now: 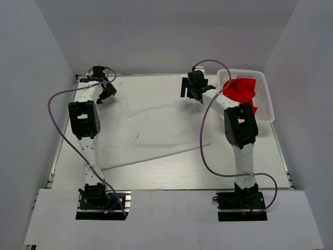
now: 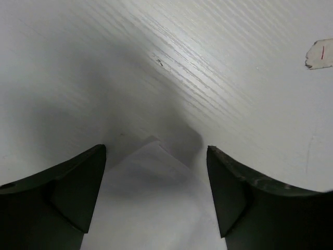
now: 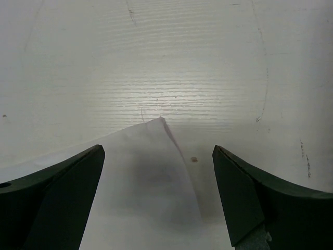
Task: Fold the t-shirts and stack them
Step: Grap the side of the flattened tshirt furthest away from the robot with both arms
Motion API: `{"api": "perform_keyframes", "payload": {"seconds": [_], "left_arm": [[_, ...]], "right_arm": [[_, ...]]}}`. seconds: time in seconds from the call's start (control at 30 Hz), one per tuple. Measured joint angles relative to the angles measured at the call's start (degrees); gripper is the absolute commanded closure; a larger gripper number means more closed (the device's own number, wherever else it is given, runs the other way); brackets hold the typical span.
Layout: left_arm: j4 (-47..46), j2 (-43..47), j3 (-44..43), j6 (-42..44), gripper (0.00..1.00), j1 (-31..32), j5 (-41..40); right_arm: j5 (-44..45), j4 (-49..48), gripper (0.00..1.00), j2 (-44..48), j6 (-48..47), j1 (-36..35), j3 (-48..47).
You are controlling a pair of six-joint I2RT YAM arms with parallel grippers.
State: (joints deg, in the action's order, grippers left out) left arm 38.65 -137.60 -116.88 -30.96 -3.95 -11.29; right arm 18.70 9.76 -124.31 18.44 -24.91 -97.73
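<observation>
white t-shirt point(image 1: 151, 130): one, flat on table point(image 1: 208, 172); long axis left-right, near edge slanting; neck end hard to read, white on white
red t-shirt point(image 1: 241, 89): one, bunched in the basket
basket point(image 1: 268, 101): one, far right
left gripper point(image 1: 106, 94): jaws apart over a shirt corner
right gripper point(image 1: 193, 92): likewise, empty

The counter point(image 1: 182, 174) is white with a fine wood grain, matt with a faint sheen under the light. The white t-shirt point(image 1: 151, 133) is smooth, matt cloth. The red t-shirt point(image 1: 240, 89) is soft, crumpled cloth. The basket point(image 1: 264, 104) at far right is white plastic lattice. The jaws look dark, matt plastic.
</observation>
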Motion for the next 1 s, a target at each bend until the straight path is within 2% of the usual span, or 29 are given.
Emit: {"api": "perform_keyframes", "payload": {"seconds": [0.17,0.27,0.3,0.33,0.43,0.5,0.53,0.6,0.63,0.8,0.83,1.0], "left_arm": [[-2.23,0.24,1.99,1.20,0.48,0.04,0.83],[-5.29,1.70,5.46,1.64,0.78,0.04,1.07],[-5.79,2.01,6.14,1.73,0.95,0.04,1.22],[-6.08,2.12,6.51,1.84,1.00,0.02,1.31],[-6.56,2.19,6.64,2.08,1.00,-0.04,1.73],[-6.62,2.19,6.64,2.45,1.00,-0.02,1.99],[-6.69,2.19,6.64,2.54,1.00,-0.02,2.14],[-6.84,2.19,6.64,2.69,1.00,-0.04,2.36],[-6.97,2.19,6.64,2.71,1.00,-0.04,2.45],[-7.48,2.49,7.02,3.43,1.00,-0.04,2.99],[-7.45,2.67,7.23,3.65,1.00,-0.04,3.19],[-8.20,5.75,11.52,4.57,1.00,0.00,5.25]], "right_arm": [[-0.33,1.09,0.10,-4.28,-1.01,0.83,-3.39],[-0.72,1.81,0.10,-5.88,-1.09,1.22,-4.26],[-0.79,1.97,0.10,-6.43,-1.14,1.33,-4.68],[-0.96,2.16,0.10,-7.04,-1.22,1.33,-5.11],[-2.05,2.40,0.10,-9.38,-1.64,1.62,-7.67],[-2.95,2.38,0.13,-11.08,-1.86,1.66,-9.44],[-3.61,2.29,0.19,-11.89,-1.95,1.68,-10.25],[-4.04,2.05,0.34,-12.92,-2.45,1.66,-11.21],[-4.61,2.03,0.56,-12.94,-2.56,1.64,-11.32],[-7.13,2.16,0.97,-12.96,-1.66,1.68,-11.28],[-7.30,2.01,1.00,-12.96,-1.49,1.68,-11.06],[-7.45,-0.63,1.00,-10.34,-1.14,1.68,-6.32]]}}
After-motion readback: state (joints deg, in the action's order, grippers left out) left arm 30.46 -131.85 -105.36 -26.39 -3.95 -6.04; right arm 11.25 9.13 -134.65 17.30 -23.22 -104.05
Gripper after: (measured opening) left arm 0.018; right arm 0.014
